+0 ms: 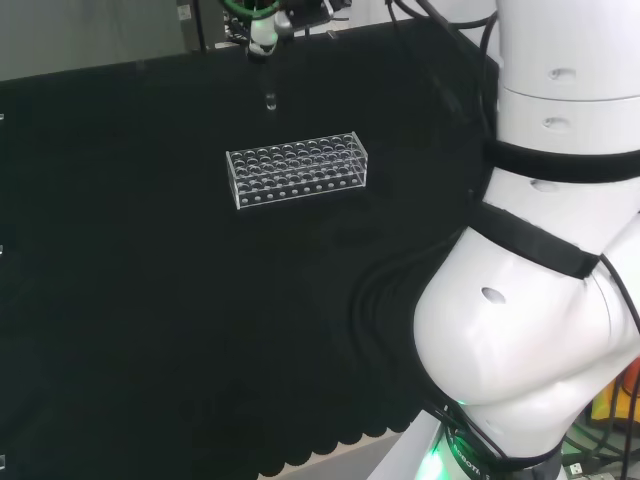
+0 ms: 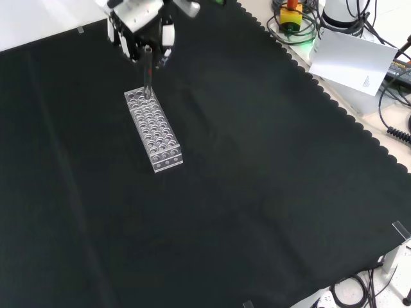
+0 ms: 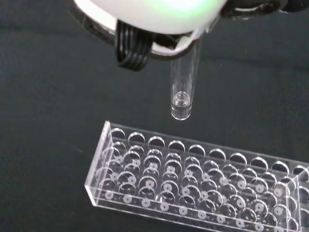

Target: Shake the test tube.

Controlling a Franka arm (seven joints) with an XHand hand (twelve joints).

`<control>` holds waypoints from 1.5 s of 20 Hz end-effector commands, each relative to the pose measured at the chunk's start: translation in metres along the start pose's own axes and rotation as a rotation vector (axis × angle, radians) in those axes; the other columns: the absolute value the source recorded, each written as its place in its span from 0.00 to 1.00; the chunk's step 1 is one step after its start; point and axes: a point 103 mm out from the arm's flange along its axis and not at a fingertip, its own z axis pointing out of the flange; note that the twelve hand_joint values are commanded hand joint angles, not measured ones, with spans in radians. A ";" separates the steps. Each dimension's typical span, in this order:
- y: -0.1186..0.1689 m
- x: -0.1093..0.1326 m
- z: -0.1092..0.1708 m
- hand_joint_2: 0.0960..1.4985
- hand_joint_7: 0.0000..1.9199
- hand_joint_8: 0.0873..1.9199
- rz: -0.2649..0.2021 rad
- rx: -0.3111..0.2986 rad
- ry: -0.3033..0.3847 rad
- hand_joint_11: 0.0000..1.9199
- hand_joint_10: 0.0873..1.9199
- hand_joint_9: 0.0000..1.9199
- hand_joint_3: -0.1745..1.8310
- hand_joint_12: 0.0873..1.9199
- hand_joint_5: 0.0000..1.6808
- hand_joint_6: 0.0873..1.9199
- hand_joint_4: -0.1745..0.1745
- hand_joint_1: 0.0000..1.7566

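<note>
Beyond the long back side of the clear rack [image 1: 297, 169] in the head view, the hand [image 1: 262, 30] is pinching the test tube [image 1: 270, 98], hanging upright over the rack's end in the front view [image 2: 147, 70], while the wrist view is showing its rounded end [image 3: 182, 99] clear of the holes, so careless shaking is risking a knock against the rack.

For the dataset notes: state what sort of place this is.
Probably a robotics lab bench set up for chemistry handling: a clear test tube rack on black cloth, a robot hand holding a test tube above it, and cables at the bench edge.
</note>
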 end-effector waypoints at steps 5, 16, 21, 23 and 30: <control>-0.030 0.005 -0.024 0.38 0.96 0.17 -0.008 -0.036 0.044 0.53 0.12 0.88 0.41 0.54 0.82 0.21 0.00 0.70; -0.035 0.068 -0.034 0.38 0.96 0.18 -0.103 -0.062 0.098 0.53 0.12 0.88 0.42 0.54 0.82 0.21 0.00 0.70; -0.034 0.094 -0.043 0.38 0.96 0.18 -0.162 -0.075 0.104 0.53 0.12 0.88 0.42 0.54 0.82 0.21 0.00 0.70; -0.034 0.095 -0.044 0.37 0.97 0.18 -0.167 -0.077 0.101 0.53 0.12 0.88 0.42 0.53 0.82 0.21 0.00 0.70; -0.034 0.047 -0.029 0.37 0.97 0.18 -0.065 -0.052 0.062 0.53 0.12 0.88 0.42 0.53 0.82 0.21 0.00 0.70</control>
